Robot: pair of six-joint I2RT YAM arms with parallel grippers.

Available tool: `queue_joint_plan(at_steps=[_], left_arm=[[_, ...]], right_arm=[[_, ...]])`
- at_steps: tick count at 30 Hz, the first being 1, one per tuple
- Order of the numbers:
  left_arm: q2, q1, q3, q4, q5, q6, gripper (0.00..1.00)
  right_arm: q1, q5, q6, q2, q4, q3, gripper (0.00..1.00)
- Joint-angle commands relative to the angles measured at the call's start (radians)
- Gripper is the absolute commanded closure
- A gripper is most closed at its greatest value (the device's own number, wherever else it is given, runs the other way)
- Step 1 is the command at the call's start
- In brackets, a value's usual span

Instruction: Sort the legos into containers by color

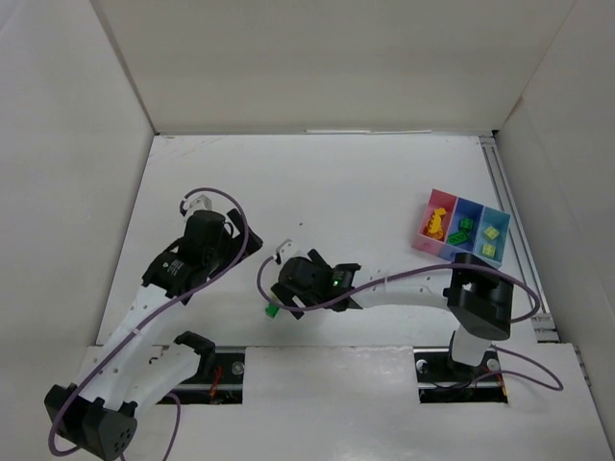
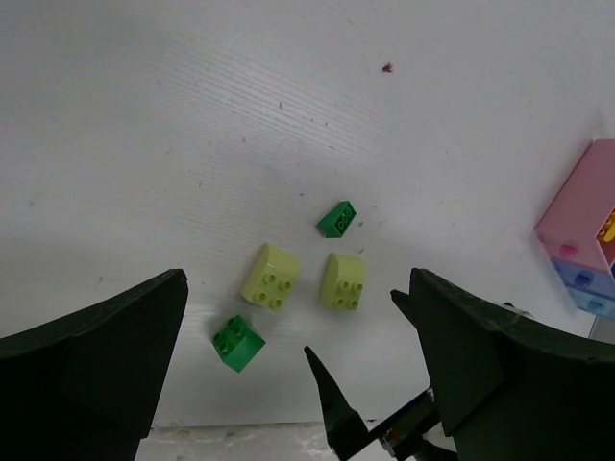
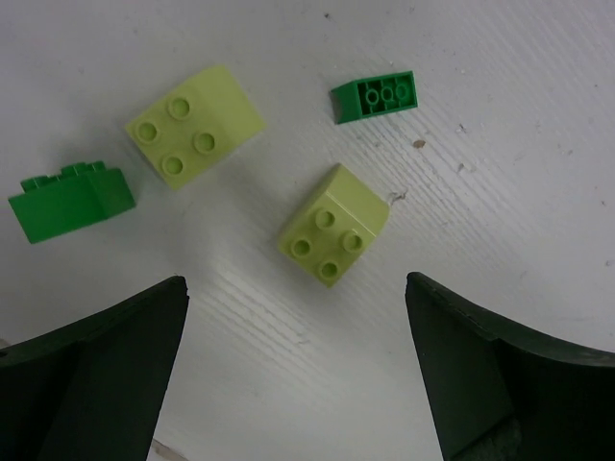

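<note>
The right gripper [image 3: 296,288] stood wide open and empty, low over the tabletop [image 3: 500,58] near the middle of its near edge. Just ahead of its fingers lay four loose legos: a pale yellow-green brick [image 3: 333,226] nearest the gap, a second pale yellow-green brick [image 3: 192,125] beyond it, a dark green brick [image 3: 72,200] on its side, and a small dark green sloped piece [image 3: 377,96]. None touched another. The left gripper [image 2: 296,288], equally wide and empty, hung toward the left edge and looked across at the same four pieces.

The legos appeared light, rigid and smooth-walled, so they would likely skid under a one-sided push. The best hold seemed to be across two flat opposite walls, below the studs. The sloped piece offered less parallel surface.

The containers [image 1: 459,230] stood by the right edge, a joined row: the pink bin [image 1: 428,237] held orange-yellow pieces, the dark blue bin [image 1: 472,210] dark green, the light blue bin [image 1: 500,221] pale yellow-green.

The tabletop was white, finely ribbed and faintly speckled. White walls [image 1: 327,67] enclosed three sides, and a rail [image 1: 509,211] ran along the right edge.
</note>
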Motion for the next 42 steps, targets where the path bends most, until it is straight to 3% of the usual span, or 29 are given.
queue_joint_plan(at_steps=[1, 17, 21, 30, 36, 42], left_arm=[[-0.046, 0.003, -0.022, -0.029, -0.029, -0.019, 0.00], [-0.135, 0.003, -0.040, -0.067, -0.029, -0.019, 0.00], [-0.135, 0.003, -0.030, -0.067, -0.029, -0.019, 0.00], [-0.097, 0.003, -0.042, -0.020, -0.008, 0.010, 0.00], [-0.019, 0.003, -0.040, 0.038, 0.037, 0.039, 0.00], [0.059, 0.003, -0.020, 0.103, 0.037, 0.072, 0.00]], right_arm=[[-0.003, 0.000, 0.074, 0.038, 0.084, 0.036, 0.01], [-0.003, 0.102, 0.293, 0.121, 0.062, 0.026, 0.29], [-0.003, 0.149, 0.352, 0.121, 0.007, 0.026, 0.50], [-0.003, 0.194, 0.363, 0.062, -0.037, 0.026, 0.61], [-0.146, 0.204, 0.363, -0.066, -0.113, -0.011, 0.64], [-0.562, 0.206, 0.298, -0.354, -0.159, -0.151, 0.68]])
